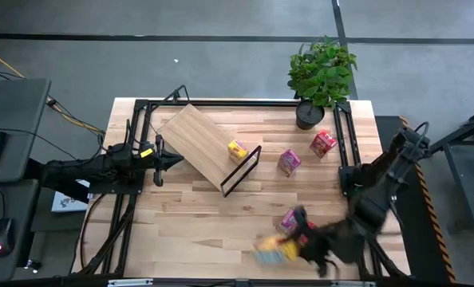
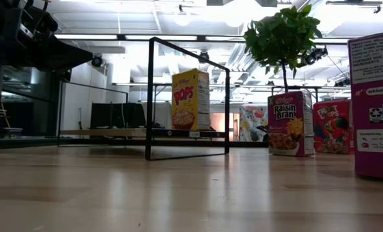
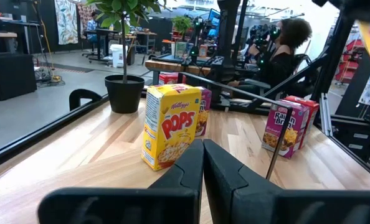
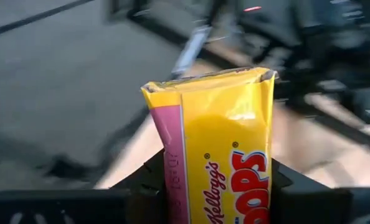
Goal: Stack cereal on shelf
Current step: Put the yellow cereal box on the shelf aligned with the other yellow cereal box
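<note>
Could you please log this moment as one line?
right gripper: shut on yellow box | left gripper: shut, idle by shelf | shelf: one yellow box

Yellow Pops box (image 4: 225, 149) gripped between jaws; background apparently floor.

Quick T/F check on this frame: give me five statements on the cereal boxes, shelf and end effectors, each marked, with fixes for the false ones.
1. One yellow Pops box stands on the shelf. True.
2. The right end effector is empty. False: it grips a second yellow Pops box.
3. The left end effector is shut, beside the shelf. True.
4. The potted plant sits on the shelf. False: it stands on the tabletop at the far corner.
5. The Raisin Bran box lies flat. False: it stands upright on the tabletop, off the shelf.
</note>
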